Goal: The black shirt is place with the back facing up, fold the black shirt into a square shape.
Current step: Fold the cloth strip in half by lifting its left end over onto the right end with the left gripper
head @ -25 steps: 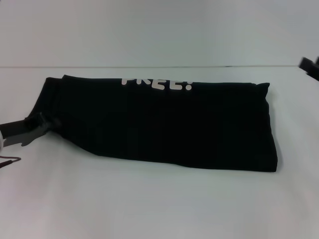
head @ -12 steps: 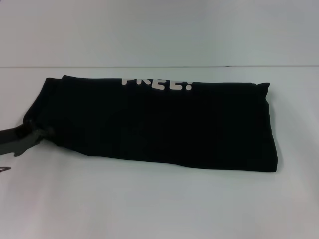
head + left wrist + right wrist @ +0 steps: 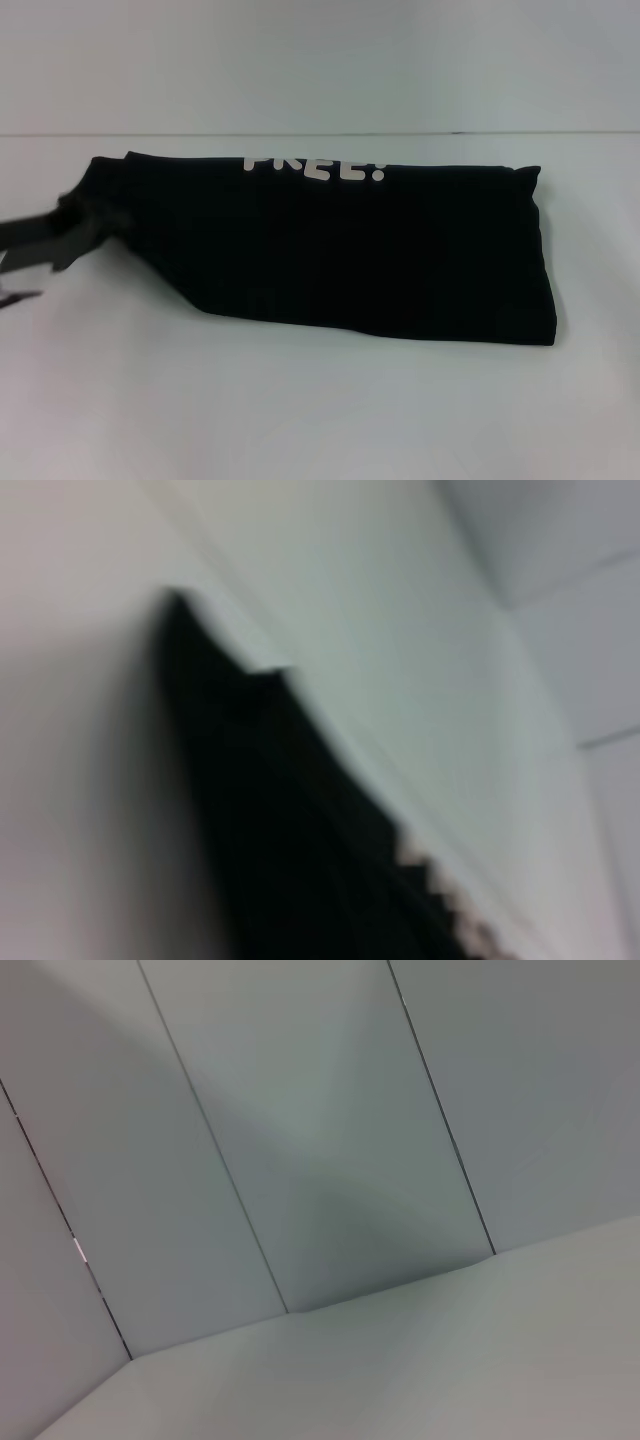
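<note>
Left hand (image 3: 88,222): enters from the left edge of the head view, grey metal fingers closed on the left end of the black shirt (image 3: 330,250), pinching a bunched fold of cloth that is raised slightly off the tabletop (image 3: 300,410).

Right hand: not visible in any view; its wrist camera faces only pale panelled wall and bare surface.

Black shirt: soft, matte cloth, folded into a long band lying across the middle of the tabletop, wider at the right end, narrowing toward the gripped left end. White block lettering (image 3: 315,168) shows along the far edge, partly tucked under. In the left wrist view the shirt (image 3: 300,860) appears as a dark pointed wedge.

Tabletop: smooth, plain white.
</note>
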Robot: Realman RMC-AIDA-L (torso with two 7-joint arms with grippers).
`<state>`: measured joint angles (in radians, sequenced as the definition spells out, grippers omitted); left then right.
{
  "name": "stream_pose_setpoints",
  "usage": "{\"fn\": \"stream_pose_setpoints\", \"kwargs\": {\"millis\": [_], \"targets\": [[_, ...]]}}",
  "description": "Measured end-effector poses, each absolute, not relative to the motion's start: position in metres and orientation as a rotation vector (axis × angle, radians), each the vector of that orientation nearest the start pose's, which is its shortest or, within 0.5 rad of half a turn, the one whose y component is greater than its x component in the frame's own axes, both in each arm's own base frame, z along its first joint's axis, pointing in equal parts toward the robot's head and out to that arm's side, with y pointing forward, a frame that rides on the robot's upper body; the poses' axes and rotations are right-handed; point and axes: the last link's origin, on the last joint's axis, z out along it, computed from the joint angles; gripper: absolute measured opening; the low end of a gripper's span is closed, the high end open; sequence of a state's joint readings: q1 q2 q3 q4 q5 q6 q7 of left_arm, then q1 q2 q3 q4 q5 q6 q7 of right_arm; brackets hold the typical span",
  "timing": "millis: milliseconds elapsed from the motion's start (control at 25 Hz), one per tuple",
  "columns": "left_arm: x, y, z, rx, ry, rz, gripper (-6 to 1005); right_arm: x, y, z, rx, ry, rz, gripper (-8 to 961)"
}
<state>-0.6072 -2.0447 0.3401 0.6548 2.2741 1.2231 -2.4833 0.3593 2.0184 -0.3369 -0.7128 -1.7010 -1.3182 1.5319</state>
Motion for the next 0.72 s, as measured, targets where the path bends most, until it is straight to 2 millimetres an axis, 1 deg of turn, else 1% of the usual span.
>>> {"fn": "stream_pose_setpoints", "kwargs": {"millis": [80,200,240,280,360,440,480,520,640,720], "targets": [[-0.299,0.392,0.05,2.245,2.492,1.098,40,0.358,0.325,0.128,-1.806,0.945,0.912,506],[-0.262,0.413,0.046,2.323,2.349,1.066,41,0.357,0.326,0.127,-1.81,0.946,0.917,504],[-0.262,0.413,0.046,2.323,2.349,1.066,41,0.357,0.326,0.126,-1.813,0.945,0.918,503],[-0.227,0.428,0.038,2.401,2.23,0.999,41,0.355,0.327,0.126,-1.817,0.944,0.919,502],[-0.201,0.437,0.03,2.451,2.142,0.953,41,0.354,0.328,0.125,-1.822,0.941,0.921,501],[-0.174,0.443,0.019,2.496,2.046,0.913,41,0.353,0.33,0.125,-1.824,0.94,0.924,499],[-0.154,0.445,0.011,2.522,1.975,0.889,41,0.352,0.33,0.125,-1.825,0.939,0.925,498],[-0.142,0.445,0.004,2.537,1.934,0.87,41,0.352,0.331,0.125,-1.827,0.939,0.927,497],[-0.099,0.442,-0.025,2.608,1.776,0.782,41,0.351,0.332,0.124,-1.83,0.94,0.932,495],[-0.078,0.438,-0.045,2.658,1.691,0.71,41,0.351,0.332,0.123,-1.829,0.945,0.934,493]]}}
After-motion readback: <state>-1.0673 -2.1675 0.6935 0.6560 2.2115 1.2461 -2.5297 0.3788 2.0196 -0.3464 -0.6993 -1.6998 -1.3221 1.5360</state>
